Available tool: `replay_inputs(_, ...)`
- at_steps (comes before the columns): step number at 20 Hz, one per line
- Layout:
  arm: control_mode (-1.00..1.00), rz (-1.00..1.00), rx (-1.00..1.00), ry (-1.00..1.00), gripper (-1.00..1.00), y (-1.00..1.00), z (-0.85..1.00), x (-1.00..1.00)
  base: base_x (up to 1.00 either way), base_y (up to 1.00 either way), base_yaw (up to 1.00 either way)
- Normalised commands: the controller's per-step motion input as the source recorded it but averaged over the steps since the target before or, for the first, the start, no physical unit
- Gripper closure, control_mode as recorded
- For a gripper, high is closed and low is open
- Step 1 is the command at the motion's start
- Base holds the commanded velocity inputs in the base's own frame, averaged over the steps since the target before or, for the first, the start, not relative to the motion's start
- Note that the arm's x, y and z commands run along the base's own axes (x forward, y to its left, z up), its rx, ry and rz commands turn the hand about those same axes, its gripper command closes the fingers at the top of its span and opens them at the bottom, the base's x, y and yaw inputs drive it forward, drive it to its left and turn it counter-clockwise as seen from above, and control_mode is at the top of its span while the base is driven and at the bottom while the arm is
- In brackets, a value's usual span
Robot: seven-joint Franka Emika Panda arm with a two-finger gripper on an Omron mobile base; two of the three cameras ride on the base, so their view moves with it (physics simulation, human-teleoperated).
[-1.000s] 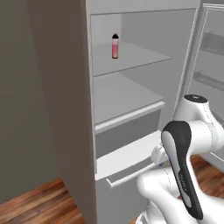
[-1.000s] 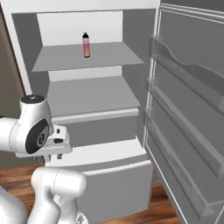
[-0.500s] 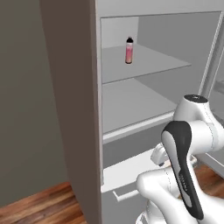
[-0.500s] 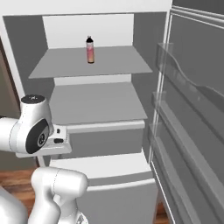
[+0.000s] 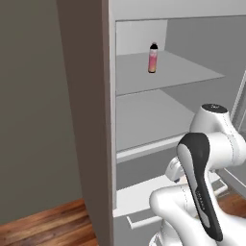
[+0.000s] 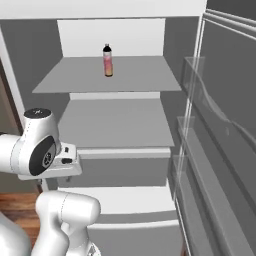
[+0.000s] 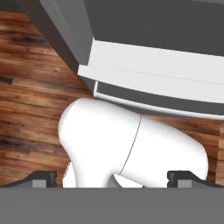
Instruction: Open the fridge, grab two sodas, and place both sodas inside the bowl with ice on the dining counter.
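Fridge open, matte grey flat shelves; slim pink soda, black cap, upright on top shelf; tool wide over wood-plank floor.

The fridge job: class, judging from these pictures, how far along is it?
Done: the fridge stands open, its door swung right. In hand: nothing; the gripper points down at the wood floor, fingers apart and empty. Left: the pink soda stands on the upper shelf, ungrabbed; so it remains to fetch.
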Motion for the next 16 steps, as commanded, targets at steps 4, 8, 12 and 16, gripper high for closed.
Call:
replay_inputs(4, 1.0, 0.0, 0.0, 0.0, -1.0, 0.0, 0.0, 0.0, 0.44, -0.29, 0.19)
replay_inputs(8, -1.0, 0.09, 0.01, 0.0, -1.0, 0.0, -0.17, 0.11, 0.14, -0.04, 0.08)
replay_inputs(12, -1.0, 0.06, 0.11, -0.28, -1.0, -0.24, 0.19, 0.02, 0.0, 0.0, 0.0)
replay_inputs(16, -1.0, 0.0, 0.05, -0.38, -1.0, -0.4, 0.6, 0.0, 0.0, 0.0, 0.0)
